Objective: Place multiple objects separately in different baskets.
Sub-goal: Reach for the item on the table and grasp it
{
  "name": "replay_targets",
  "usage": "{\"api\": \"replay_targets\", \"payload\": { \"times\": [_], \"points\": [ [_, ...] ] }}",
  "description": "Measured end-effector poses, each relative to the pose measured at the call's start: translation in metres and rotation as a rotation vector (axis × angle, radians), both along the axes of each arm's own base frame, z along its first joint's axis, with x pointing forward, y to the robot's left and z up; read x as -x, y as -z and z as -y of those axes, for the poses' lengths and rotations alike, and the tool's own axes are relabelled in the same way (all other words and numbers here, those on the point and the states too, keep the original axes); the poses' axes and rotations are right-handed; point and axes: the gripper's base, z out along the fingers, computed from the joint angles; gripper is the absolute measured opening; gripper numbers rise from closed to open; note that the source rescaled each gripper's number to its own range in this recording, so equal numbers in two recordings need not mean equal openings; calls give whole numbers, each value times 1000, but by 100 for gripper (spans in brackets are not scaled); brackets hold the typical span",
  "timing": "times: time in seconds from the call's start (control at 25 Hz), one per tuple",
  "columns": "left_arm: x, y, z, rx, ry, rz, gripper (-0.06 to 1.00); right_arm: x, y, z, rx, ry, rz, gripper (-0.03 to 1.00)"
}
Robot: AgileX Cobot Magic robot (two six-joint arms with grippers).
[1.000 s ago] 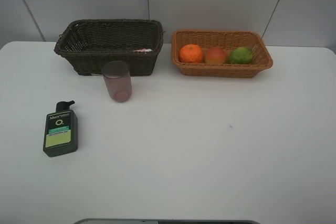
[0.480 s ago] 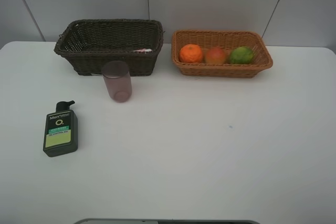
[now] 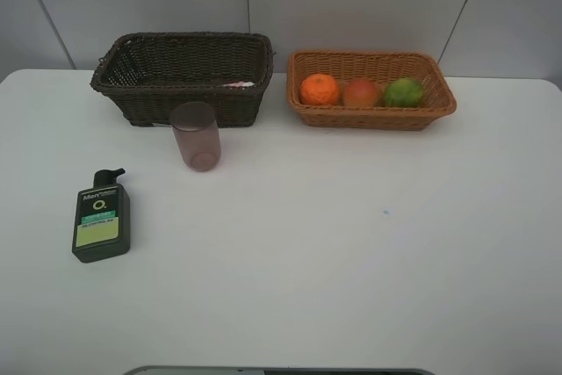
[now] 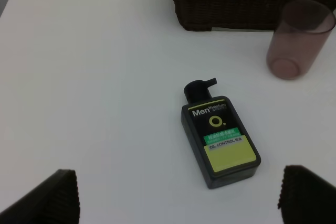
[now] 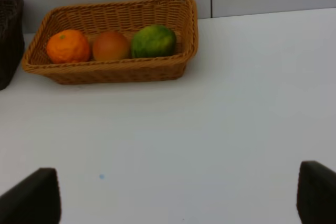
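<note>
The tan basket [image 3: 369, 118] at the back right holds an orange [image 3: 319, 89], a peach-like fruit [image 3: 360, 92] and a green citrus [image 3: 403, 92] in a row. The dark brown basket [image 3: 176, 104] stands to its left, with a pale pink-white item [image 3: 239, 85] just showing inside. The translucent pink cup [image 3: 195, 136] stands upright in front of it. The dark green pump bottle [image 3: 101, 217] lies flat at the left. My left gripper [image 4: 178, 200] hangs open above the table near the pump bottle [image 4: 219, 140]. My right gripper [image 5: 176, 198] is open, well short of the tan basket [image 5: 115, 72].
The white table [image 3: 351, 243] meets a grey panelled wall behind the baskets. Neither arm shows in the exterior high view. A small dark speck [image 3: 385, 212] marks the table right of centre.
</note>
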Motion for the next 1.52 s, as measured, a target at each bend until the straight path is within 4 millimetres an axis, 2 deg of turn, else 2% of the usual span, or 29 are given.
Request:
{"api": "replay_targets", "payload": {
  "times": [0.6,0.72,0.92,1.08,1.32,1.52],
  "points": [
    [0,0,0,0,0,-2,97,0,0,0,0,0,0,100],
    [-9,-2,0,13,-7,-51,97,0,0,0,0,0,0,100],
    [-42,-15,1,23,-14,-132,97,0,0,0,0,0,1,100],
    [-79,-12,3,18,16,-234,97,0,0,0,0,0,1,100],
    [-144,19,10,36,24,-469,97,0,0,0,0,0,1,100],
    [-183,56,13,125,-57,-643,97,0,0,0,0,0,1,100]
  ]
}}
